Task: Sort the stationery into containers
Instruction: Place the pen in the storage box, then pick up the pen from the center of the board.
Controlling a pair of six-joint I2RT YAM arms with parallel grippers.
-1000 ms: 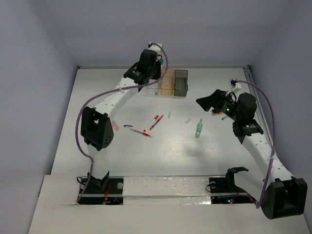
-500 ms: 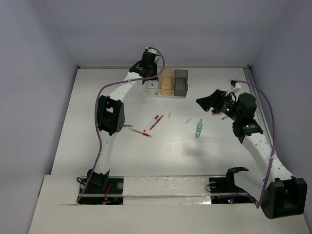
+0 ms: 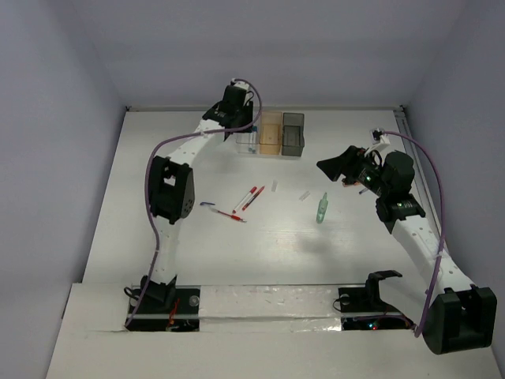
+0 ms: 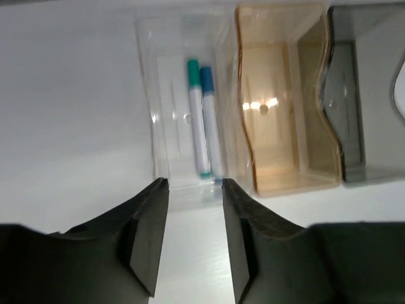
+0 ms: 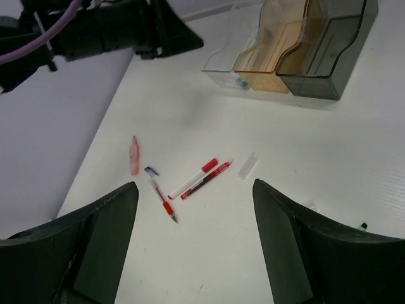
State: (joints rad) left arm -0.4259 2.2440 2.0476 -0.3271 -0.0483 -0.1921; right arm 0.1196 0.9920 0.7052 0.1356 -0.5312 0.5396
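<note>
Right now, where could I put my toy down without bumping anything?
Bare table runs between the red pens and the near edge, and right of the grey bin. The middle is crowded with pens and the green tube.

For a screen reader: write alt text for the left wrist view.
A teal-capped marker and a blue-capped marker lie side by side in the clear bin, next to an empty-looking orange bin and a grey bin. The left tool is open below.

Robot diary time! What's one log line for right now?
left gripper open by clear bin | two markers inside | right gripper open, empty | red pens unsorted
</note>
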